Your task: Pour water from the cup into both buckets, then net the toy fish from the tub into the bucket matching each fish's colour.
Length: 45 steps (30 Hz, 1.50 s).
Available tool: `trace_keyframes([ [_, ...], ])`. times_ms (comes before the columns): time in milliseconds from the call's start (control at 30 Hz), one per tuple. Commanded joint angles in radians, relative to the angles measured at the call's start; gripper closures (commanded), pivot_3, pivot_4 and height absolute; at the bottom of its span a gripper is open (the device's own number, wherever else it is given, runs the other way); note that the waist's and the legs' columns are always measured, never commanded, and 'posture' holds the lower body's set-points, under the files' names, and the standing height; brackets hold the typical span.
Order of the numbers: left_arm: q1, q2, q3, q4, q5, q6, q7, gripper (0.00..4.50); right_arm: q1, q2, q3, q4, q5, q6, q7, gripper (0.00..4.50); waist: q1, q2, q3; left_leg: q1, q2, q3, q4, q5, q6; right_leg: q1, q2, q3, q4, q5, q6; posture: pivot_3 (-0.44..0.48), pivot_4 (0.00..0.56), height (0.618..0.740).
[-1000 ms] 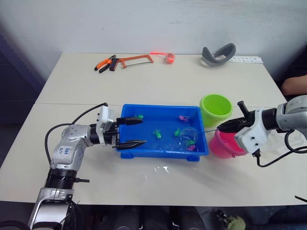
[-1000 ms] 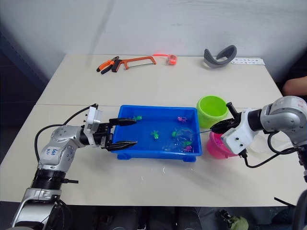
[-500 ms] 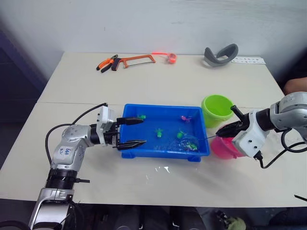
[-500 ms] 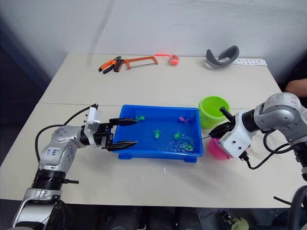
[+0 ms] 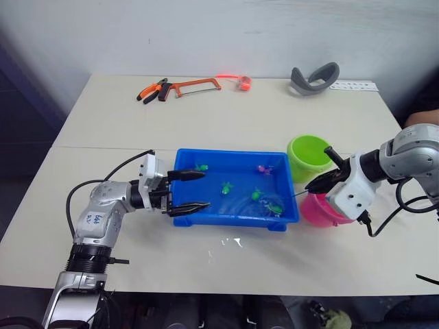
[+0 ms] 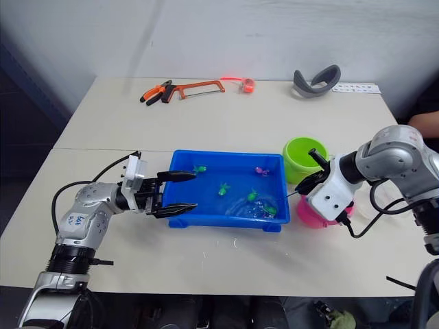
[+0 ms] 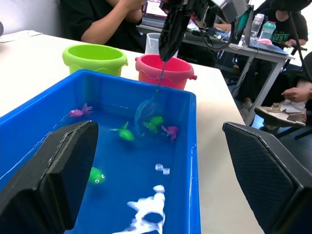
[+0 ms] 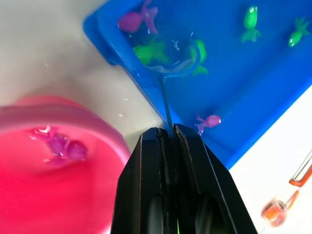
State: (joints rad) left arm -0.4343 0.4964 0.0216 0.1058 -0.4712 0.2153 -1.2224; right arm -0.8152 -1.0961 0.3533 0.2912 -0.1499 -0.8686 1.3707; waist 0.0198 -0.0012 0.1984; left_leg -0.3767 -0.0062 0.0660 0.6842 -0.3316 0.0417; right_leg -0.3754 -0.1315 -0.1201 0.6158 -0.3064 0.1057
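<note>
Since a second ago my right end effector has slid a bit toward the tub, and the net has gone with it, so the hoop now sits lower in the water near the tub's right end instead of a little further back. Fingers are pinched together on the net's thin handle, you can see it running out between them in the right wrist view. Net hoop is around a green fish, with a pink fish right at its edge. Another pink fish sits close to the tub wall, and two more green ones are further out in the water. Left end effector hasn't budged, fingers spread wide apart at the tub's left end, one over the rim and one outside the near wall, can't tell if they touch. Pink bucket is just right of the tub under my right wrist and has a pink fish in it. Green bucket is right behind it. Cup is behind the buckets in the left wrist view. Some spilled water on the counter in front of the tub.
</note>
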Motion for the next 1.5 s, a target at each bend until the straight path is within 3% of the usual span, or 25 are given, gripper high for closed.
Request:
trace_keyframes([
  [33, 0.011, -0.001, 0.009, -0.048, -0.024, 0.004, 0.007, 0.05, -0.009, -0.027, -0.003, 0.035, -0.029, -0.065, -0.003, 4.50, 0.001, 0.000, 0.000, 0.000, 0.000, 0.000, 0.000, 0.000, 0.000, 0.000, 0.000, 0.000, 0.000, 0.000, 0.000, 0.000, 0.150, 0.740],
  [167, 0.014, -0.007, 0.009, -0.046, -0.024, 0.001, 0.008, 0.05, -0.001, -0.048, 0.013, 0.076, -0.046, -0.121, 0.004, 4.50, 0.003, 0.000, 0.000, 0.000, 0.000, 0.000, 0.000, 0.000, 0.000, 0.000, 0.000, 0.000, 0.000, 0.000, 0.000, 0.000, 0.150, 0.740],
  [300, 0.015, -0.013, 0.010, -0.037, -0.022, -0.008, 0.006, 0.05, 0.011, -0.065, 0.024, 0.026, 0.046, -0.072, 0.065, 4.50, 0.004, 0.000, 0.000, 0.000, 0.000, 0.000, 0.000, 0.000, 0.000, 0.000, 0.000, 0.000, 0.000, 0.000, 0.000, 0.000, 0.150, 0.740],
  [467, 0.012, -0.016, 0.010, -0.027, -0.020, -0.015, 0.005, 0.05, 0.013, -0.058, 0.012, -0.073, 0.167, 0.096, 0.124, 4.50, 0.003, 0.000, 0.000, 0.000, 0.000, 0.000, 0.000, 0.000, 0.000, 0.001, 0.000, 0.000, 0.000, 0.000, 0.000, 0.000, 0.150, 0.740],
  [767, 0.003, -0.008, 0.011, -0.010, -0.014, -0.021, -0.003, 0.05, 0.135, -0.045, -0.099, -0.194, 0.301, 0.580, 0.072, 4.50, 0.003, 0.000, 0.000, 0.000, 0.000, -0.001, 0.000, 0.000, 0.000, 0.000, -0.001, 0.000, -0.001, 0.000, 0.000, 0.000, 0.150, 0.740],
  [1367, -0.011, 0.007, 0.013, -0.005, -0.014, -0.015, -0.009, 0.05, 0.272, 0.003, -0.256, -0.218, 0.403, 0.976, -0.015, 4.50, 0.002, 0.000, 0.000, 0.000, 0.000, 0.000, 0.000, 0.000, -0.001, 0.000, 0.000, 0.000, 0.000, 0.000, 0.000, 0.000, 0.150, 0.740],
  [1500, -0.013, 0.009, 0.013, -0.013, -0.016, -0.008, -0.008, 0.05, 0.277, -0.002, -0.310, -0.248, 0.494, 1.122, -0.004, 4.50, 0.002, 0.000, 0.000, 0.000, 0.000, 0.000, 0.000, 0.000, -0.001, 0.000, 0.000, 0.000, 0.000, 0.000, 0.000, 0.000, 0.150, 0.740],
])
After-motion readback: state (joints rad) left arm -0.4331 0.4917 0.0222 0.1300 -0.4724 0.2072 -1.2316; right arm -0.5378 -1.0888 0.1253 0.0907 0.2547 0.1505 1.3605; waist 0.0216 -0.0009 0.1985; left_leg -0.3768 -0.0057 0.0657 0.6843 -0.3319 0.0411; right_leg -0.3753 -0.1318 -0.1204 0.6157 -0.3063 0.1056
